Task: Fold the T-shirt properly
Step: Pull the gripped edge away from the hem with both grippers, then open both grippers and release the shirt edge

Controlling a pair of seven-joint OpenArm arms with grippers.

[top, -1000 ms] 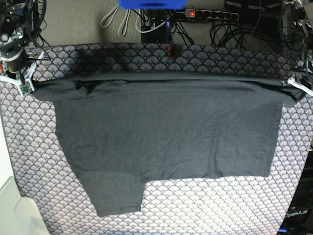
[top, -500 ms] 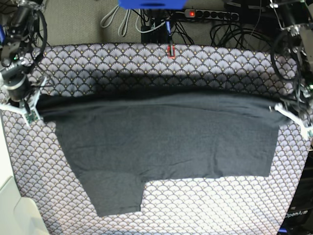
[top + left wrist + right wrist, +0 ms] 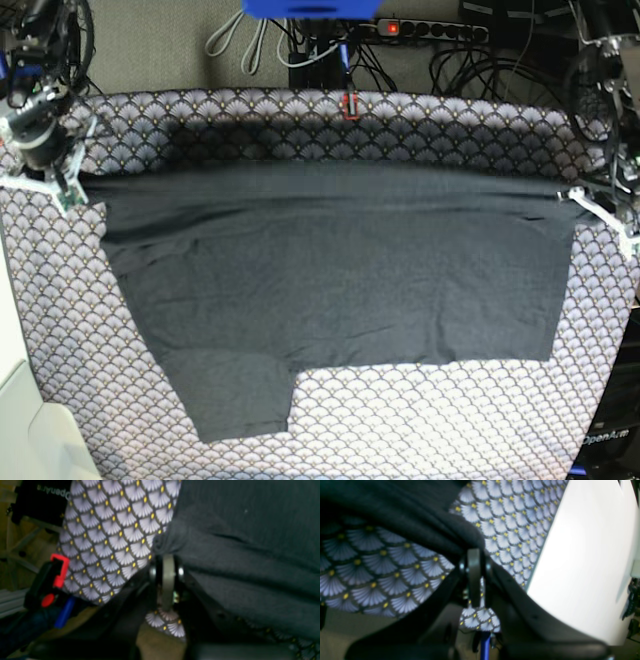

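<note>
Base view, left side: right claw [image 3: 62, 187] clenched on the T-shirt [image 3: 340, 270] at its far-left corner, well above the tablecloth [image 3: 450, 420].
Change: the raised far edge of the T-shirt sat lower and nearer half a second ago; it now lies farther back and flatter, drawn into a fairly straight line between the two claws.
Meaning for task: judged as the carried edge being pulled taut and laid out across the bench; the fold itself looks not yet finished, since one sleeve still sticks out at the near left.
T-shirt position: spread over the middle of the bench, near hem flat on the tablecloth, far edge held at both ends.
Base view, right side: left claw [image 3: 590, 203] clenched on the far-right corner of the T-shirt.
Wrist views: both show closed claw tips with dark cloth bunched at them.
Count: T-shirts 1; tablecloths 1; claws 2, both gripping; power strip [image 3: 430, 30] 1, behind the bench.
</note>
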